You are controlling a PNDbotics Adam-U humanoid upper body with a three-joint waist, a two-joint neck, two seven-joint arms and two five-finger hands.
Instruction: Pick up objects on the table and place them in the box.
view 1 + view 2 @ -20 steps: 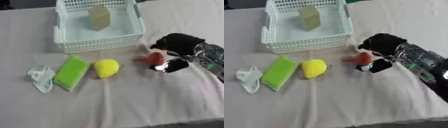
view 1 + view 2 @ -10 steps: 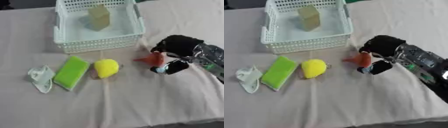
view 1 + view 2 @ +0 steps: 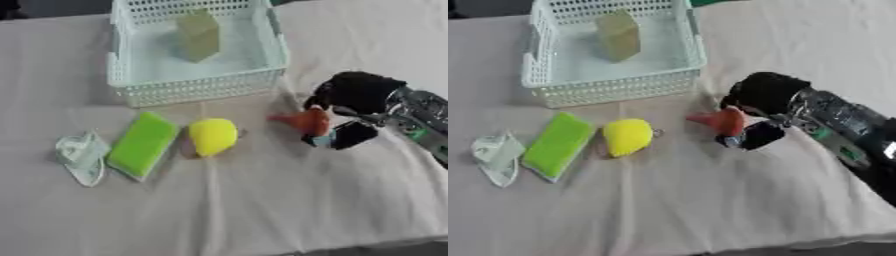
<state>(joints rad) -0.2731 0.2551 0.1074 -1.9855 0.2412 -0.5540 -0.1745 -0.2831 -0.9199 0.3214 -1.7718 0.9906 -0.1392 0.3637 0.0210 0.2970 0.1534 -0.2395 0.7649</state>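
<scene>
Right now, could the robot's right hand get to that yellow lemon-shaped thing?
Probably yes, but not freely: the right hand already has its fingers around the orange piece. Only bare cloth lies between it and the yellow thing.

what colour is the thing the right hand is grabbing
Orange-red, with the right hand curled round it; it shows best in the left eye view.

Both eye views look down from the robot's head onto the table (image 3: 262, 210), slightly offset sideways. They share almost the whole scene, from basket (image 3: 197, 82) to near edge.
</scene>
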